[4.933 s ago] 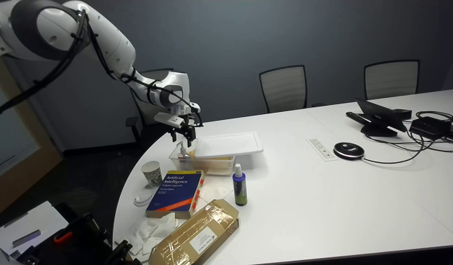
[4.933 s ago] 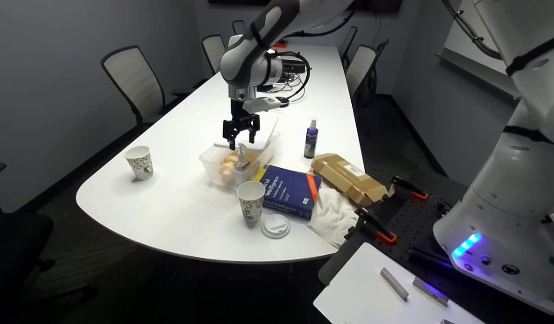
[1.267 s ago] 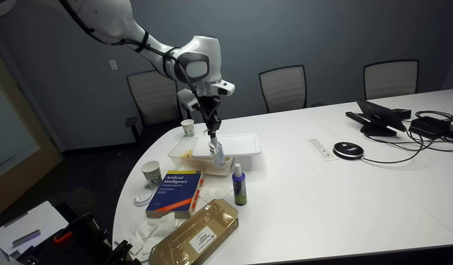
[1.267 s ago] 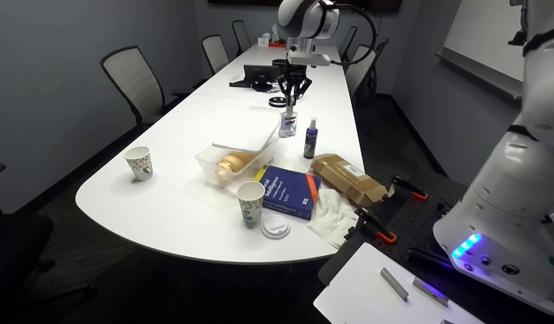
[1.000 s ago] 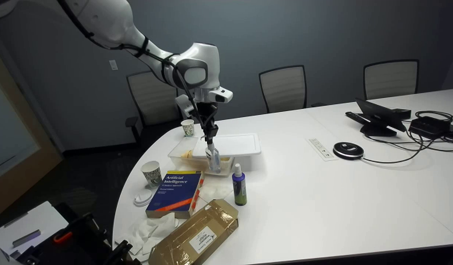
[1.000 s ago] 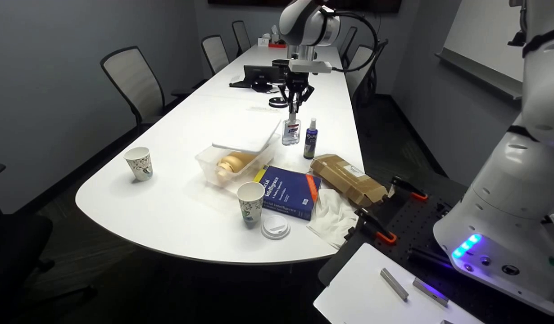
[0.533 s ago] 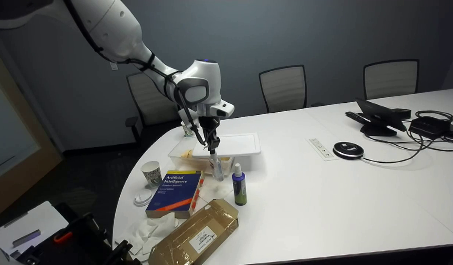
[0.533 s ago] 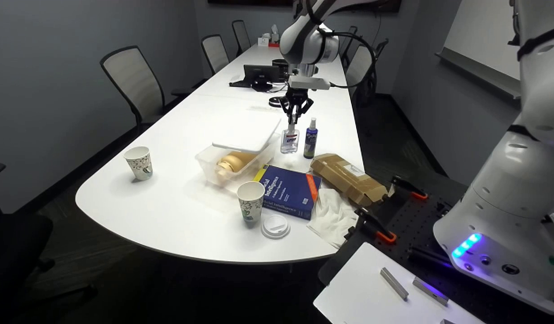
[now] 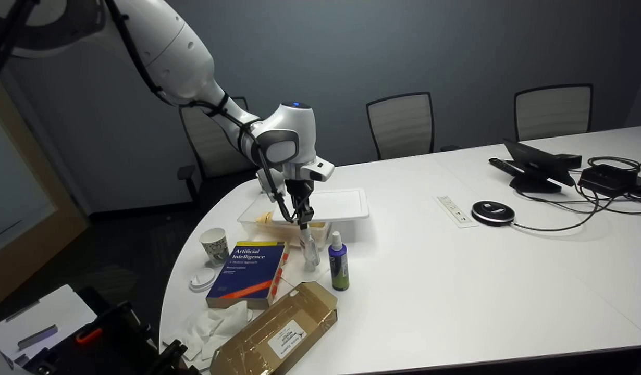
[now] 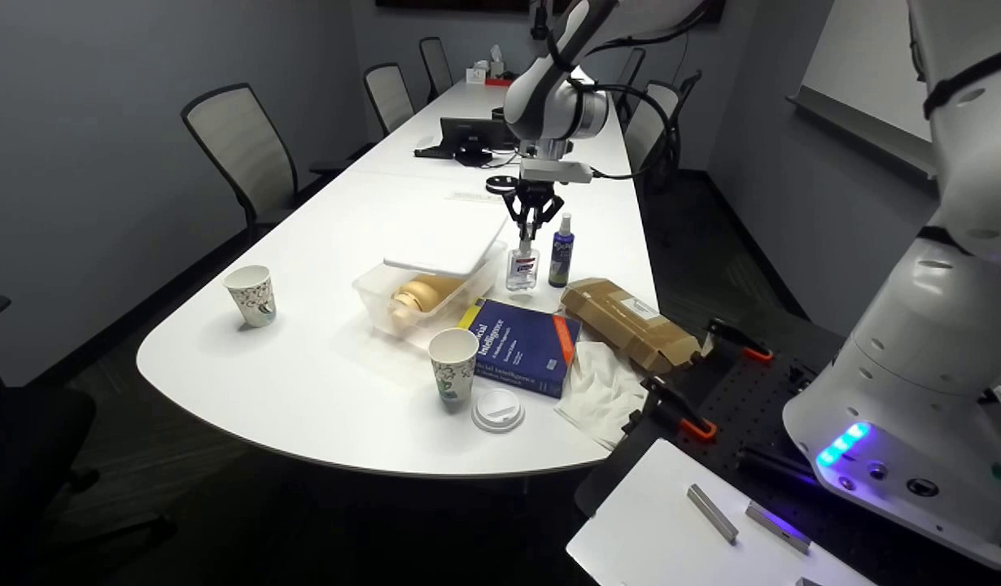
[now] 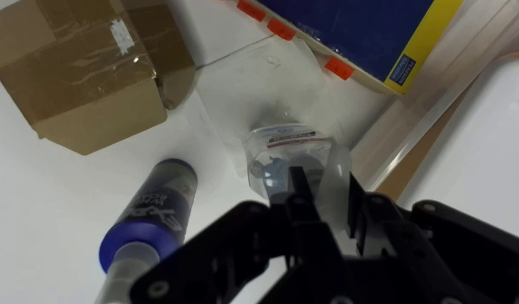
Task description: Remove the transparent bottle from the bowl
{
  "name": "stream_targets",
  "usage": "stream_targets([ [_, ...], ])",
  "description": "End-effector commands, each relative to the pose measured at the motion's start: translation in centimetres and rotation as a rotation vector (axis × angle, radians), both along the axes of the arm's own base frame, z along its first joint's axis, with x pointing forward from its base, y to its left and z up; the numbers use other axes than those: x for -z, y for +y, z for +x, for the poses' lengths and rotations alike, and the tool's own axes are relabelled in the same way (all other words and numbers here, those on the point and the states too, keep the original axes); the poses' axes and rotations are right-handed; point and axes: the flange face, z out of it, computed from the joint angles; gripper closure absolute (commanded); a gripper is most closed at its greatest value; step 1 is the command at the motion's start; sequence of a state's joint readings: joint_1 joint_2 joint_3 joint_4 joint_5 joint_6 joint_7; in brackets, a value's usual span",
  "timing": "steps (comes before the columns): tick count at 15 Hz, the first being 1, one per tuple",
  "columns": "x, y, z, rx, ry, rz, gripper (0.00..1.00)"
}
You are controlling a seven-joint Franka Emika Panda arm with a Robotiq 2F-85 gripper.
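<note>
Pinching the transparent bottle (image 10: 522,269) by its pump top, right there at the centre of an exterior view, with the gripper (image 10: 529,233) closed to little more than the pump's own width! Check the wrist view, low and right of centre: gripping with a black finger (image 11: 301,181) on either side of the pale pump. Holding near upright, outside the plastic box (image 10: 374,301), to the right of that box in the frame. Touching the table (image 10: 289,391) or hanging just over it? Cannot tell. Look just right again: see the dark blue bottle (image 10: 561,262), standing near, with a gap between. Near the middle of the frame, spot a tan rounded thing (image 10: 419,295) inside the box, and in both exterior views a white lid (image 9: 339,204) lying over part of the top. Below, find a blue book (image 10: 517,346), then a cardboard carton (image 10: 631,321) to its right. Down at lower centre, count a paper cup (image 10: 454,366) beside a cup lid (image 10: 498,409); over at left, another paper cup (image 10: 251,295). In the wrist view, catch the carton at upper left, the book at upper right.
</note>
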State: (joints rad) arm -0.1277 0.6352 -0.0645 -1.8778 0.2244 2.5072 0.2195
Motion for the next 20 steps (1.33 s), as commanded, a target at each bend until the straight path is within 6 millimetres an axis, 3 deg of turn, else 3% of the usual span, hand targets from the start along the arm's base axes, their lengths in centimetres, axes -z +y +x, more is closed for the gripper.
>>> stream_targets([
  [1,0.5,0.1,1.0,-0.006,-0.015,0.023,0.95],
  [4,1.0,0.0,1.4,0.007,0.015,0.029,0.95],
  [5,1.1,0.0,1.5,0.014,0.023,0.032,0.54],
  [6,1.1,0.0,1.6,0.013,0.024,0.035,0.53],
  [10,-0.1,0.4,2.2,0.005,0.019,0.038,0.25],
  [13,-2.1,1.5,2.5,-0.013,0.012,0.037,0.02],
  [20,-9.4,7.3,2.4,-0.128,0.002,0.045,0.00],
])
